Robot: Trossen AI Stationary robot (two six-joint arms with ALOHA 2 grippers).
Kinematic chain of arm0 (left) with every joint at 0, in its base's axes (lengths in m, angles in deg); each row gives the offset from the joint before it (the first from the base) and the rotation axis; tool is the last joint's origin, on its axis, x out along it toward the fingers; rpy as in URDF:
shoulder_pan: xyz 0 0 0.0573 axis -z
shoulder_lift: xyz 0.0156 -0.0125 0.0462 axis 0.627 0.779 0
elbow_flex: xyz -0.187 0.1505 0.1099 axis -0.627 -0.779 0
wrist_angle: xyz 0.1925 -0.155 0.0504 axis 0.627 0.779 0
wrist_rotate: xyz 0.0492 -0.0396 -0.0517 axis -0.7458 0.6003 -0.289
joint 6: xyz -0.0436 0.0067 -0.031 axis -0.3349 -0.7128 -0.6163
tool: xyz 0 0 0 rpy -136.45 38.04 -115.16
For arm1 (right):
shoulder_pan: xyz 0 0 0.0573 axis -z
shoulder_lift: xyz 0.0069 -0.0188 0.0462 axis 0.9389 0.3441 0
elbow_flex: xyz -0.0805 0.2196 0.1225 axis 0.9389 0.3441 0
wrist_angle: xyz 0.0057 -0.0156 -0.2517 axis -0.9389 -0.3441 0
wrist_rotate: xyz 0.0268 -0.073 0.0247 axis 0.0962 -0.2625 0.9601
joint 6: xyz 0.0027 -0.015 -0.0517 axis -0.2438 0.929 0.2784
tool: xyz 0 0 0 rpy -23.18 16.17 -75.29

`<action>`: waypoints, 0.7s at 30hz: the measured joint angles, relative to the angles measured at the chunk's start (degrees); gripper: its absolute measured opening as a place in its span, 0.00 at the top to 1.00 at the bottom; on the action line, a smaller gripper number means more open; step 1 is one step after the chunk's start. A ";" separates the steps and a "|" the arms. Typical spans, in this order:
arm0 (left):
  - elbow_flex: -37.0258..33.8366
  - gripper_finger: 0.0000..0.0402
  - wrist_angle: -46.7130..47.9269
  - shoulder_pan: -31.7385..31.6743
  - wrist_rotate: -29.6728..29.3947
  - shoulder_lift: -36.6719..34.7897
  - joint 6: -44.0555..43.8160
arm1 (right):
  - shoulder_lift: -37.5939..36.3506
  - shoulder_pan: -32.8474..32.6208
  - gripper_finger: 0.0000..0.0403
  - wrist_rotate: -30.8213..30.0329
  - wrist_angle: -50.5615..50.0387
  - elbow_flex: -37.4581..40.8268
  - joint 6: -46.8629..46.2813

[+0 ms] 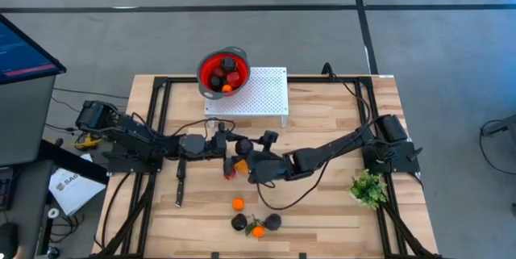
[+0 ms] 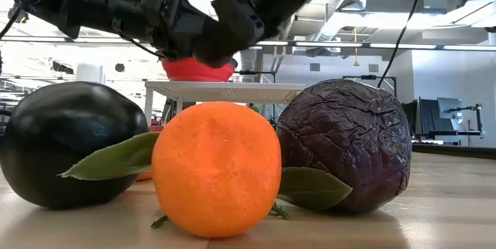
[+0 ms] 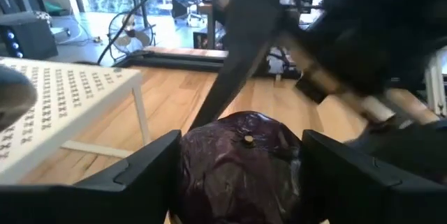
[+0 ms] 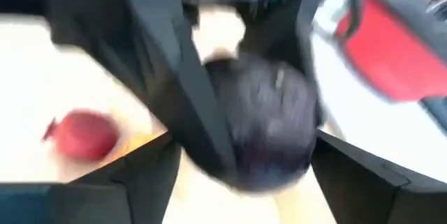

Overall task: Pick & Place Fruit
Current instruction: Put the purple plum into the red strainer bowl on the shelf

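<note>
My left gripper point(image 3: 241, 175) is over the table's middle point(image 1: 234, 146), shut on a wrinkled dark purple fruit point(image 3: 241, 158). My right gripper point(image 4: 244, 175) is open and faces that fruit point(image 4: 269, 130) from the right point(image 1: 260, 162); I cannot tell whether it touches. A red fruit point(image 1: 230, 173) and the oblong orange-yellow piece point(image 1: 239, 164) lie below the grippers. An orange ball point(image 1: 237, 204) lies nearer. At the near edge two dark fruits point(image 1: 239, 223) point(image 1: 273, 222) flank another orange ball point(image 1: 257, 231). The red bowl point(image 1: 223, 71) holds several fruits. My left gripper pinches the purple fruit's two opposite sides point(image 3: 192, 168) between its fingers point(image 3: 140, 175). It comes roughly level from the table's left. In the high view the fruit point(image 1: 243, 146) seems clear of the table, but the arms hide what is under it.
The bowl stands on the left end of a white perforated stand point(image 1: 262, 89) at the far edge. A green leafy sprig point(image 1: 368, 186) lies near the right edge. A dark tool point(image 1: 181, 185) lies left of the fruits. Bare wood point(image 1: 322, 210) shows near right.
</note>
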 joint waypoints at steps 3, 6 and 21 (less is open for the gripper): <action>0.07 0.31 -0.33 0.02 -0.04 -0.13 -0.02 | 0.20 0.53 0.18 -0.79 -4.95 0.17 -6.49; 0.07 0.33 -0.07 0.26 -0.11 -0.13 -0.11 | 0.16 0.58 0.17 -2.32 -9.73 0.11 -13.33; 4.17 0.31 9.76 2.52 -22.86 -21.84 25.92 | 0.16 -5.09 0.22 -10.05 -17.11 0.11 -25.89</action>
